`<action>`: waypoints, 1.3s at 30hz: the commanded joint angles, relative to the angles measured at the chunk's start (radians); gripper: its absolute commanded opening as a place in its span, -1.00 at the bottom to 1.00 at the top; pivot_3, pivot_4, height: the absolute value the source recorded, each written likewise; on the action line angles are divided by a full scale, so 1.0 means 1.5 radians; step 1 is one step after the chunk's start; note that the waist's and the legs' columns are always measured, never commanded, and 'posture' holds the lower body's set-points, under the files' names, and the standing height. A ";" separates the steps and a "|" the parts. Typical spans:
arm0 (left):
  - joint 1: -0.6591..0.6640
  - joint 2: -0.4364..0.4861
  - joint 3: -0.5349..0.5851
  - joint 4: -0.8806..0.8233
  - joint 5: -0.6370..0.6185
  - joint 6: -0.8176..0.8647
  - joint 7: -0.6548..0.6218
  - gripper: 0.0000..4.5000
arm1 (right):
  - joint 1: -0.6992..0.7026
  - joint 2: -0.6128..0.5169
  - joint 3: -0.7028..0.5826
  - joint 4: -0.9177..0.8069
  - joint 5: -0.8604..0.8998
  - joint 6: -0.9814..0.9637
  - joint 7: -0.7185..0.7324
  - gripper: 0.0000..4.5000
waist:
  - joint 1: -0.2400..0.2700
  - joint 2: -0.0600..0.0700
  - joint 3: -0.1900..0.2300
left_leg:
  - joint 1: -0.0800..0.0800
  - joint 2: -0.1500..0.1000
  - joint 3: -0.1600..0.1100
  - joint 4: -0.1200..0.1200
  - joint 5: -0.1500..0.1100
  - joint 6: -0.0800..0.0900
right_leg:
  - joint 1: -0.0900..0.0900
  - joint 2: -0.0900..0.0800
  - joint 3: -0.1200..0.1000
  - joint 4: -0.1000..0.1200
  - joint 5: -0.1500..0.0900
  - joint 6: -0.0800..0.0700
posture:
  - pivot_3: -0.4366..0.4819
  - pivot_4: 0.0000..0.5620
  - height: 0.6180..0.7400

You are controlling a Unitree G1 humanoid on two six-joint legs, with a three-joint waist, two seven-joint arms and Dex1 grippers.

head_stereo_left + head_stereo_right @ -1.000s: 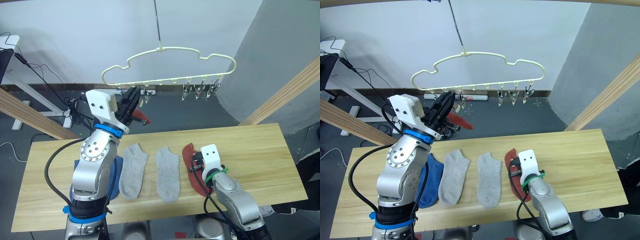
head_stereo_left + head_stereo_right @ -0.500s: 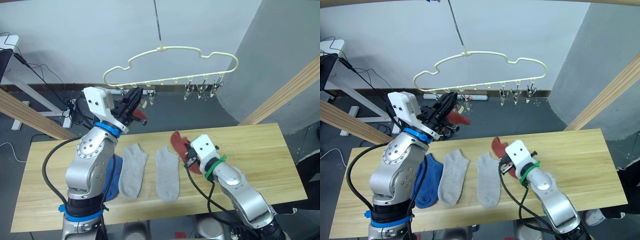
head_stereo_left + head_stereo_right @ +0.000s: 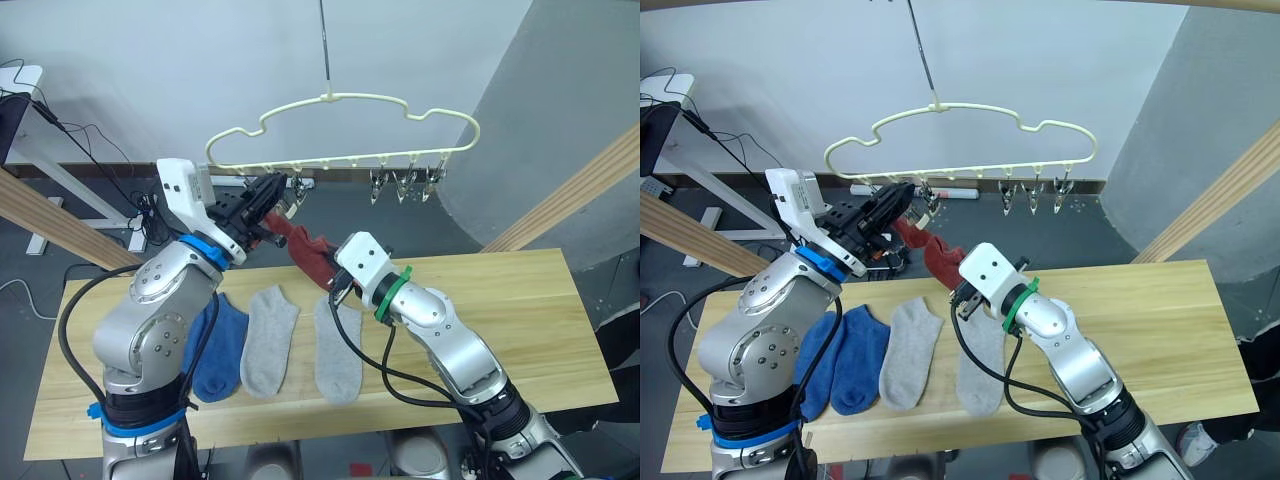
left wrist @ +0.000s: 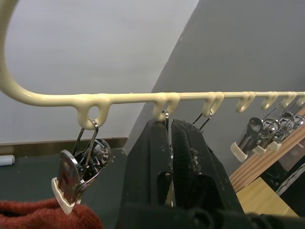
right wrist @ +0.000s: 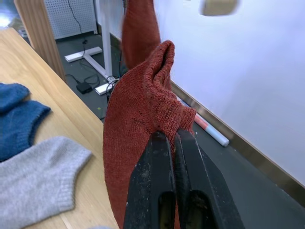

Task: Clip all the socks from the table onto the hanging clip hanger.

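Observation:
The pale-gold clip hanger (image 3: pixel 340 100) hangs on its hook above the table (image 3: pixel 520 320). My left gripper (image 3: pixel 280 192) is up at its left end, shut on the second clip (image 4: pixel 167 143). A rust red sock (image 4: pixel 43 214) hangs just below the first clip (image 4: pixel 76 167). Over the table's far edge, my right gripper (image 5: pixel 174 136) is shut on the other rust red sock (image 3: pixel 310 255), which it holds up close to my left gripper. On the table lie two blue socks (image 3: pixel 215 345) and two grey socks (image 3: pixel 268 335).
Several free clips (image 3: pixel 405 185) hang at the hanger's right end. Square-edged wooden beams (image 3: pixel 580 190) slant down on both sides of the table. A white desk frame with cables (image 3: pixel 60 150) stands on the floor behind at the left.
My right gripper has lifted the rust red sock off the table, up and to the left towards the hanger. My left forearm has swung aside, uncovering the blue socks.

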 commanded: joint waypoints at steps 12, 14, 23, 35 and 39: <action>-0.001 0.007 0.005 -0.052 -0.031 -0.002 0.004 -1.00 | -0.010 0.031 0.008 -0.006 -0.032 -0.047 0.008 -0.99 | -0.001 0.000 0.000 | 0.000 0.000 0.000 0.000 0.000 0.000 | 0.000 0.000 0.000 0.000 0.000 0.000 | -0.52 0.27 1.00; 0.002 0.007 0.005 -0.053 -0.031 -0.003 0.003 -1.00 | -0.011 0.035 0.007 -0.006 -0.033 -0.048 0.007 -0.99 | -0.001 0.000 0.000 | 0.000 0.000 0.000 0.000 0.000 0.000 | 0.000 0.000 0.000 0.000 0.000 0.000 | -0.52 0.27 1.00; 0.013 0.006 0.001 -0.055 -0.028 -0.006 -0.001 -1.00 | -0.019 0.041 0.005 -0.004 -0.043 -0.055 0.010 -0.99 | -0.001 0.000 0.000 | 0.000 0.000 0.000 0.000 0.000 0.000 | 0.000 0.000 0.000 0.001 0.000 0.000 | -0.53 0.27 1.00; 0.021 0.007 0.000 -0.050 -0.021 -0.015 -0.005 -1.00 | -0.032 0.058 -0.002 0.003 -0.048 -0.057 0.009 -0.99 | -0.001 0.000 0.000 | 0.000 0.000 0.000 0.000 0.000 0.000 | 0.000 0.000 0.000 0.001 0.000 0.000 | -0.53 0.25 1.00; 0.027 0.009 0.006 -0.053 -0.027 -0.024 -0.018 -1.00 | -0.034 0.060 -0.002 0.005 -0.048 -0.058 0.008 -0.99 | -0.001 0.000 0.000 | 0.000 0.000 0.000 0.001 0.000 0.000 | 0.000 0.000 0.000 0.001 0.000 0.000 | -0.53 0.24 1.00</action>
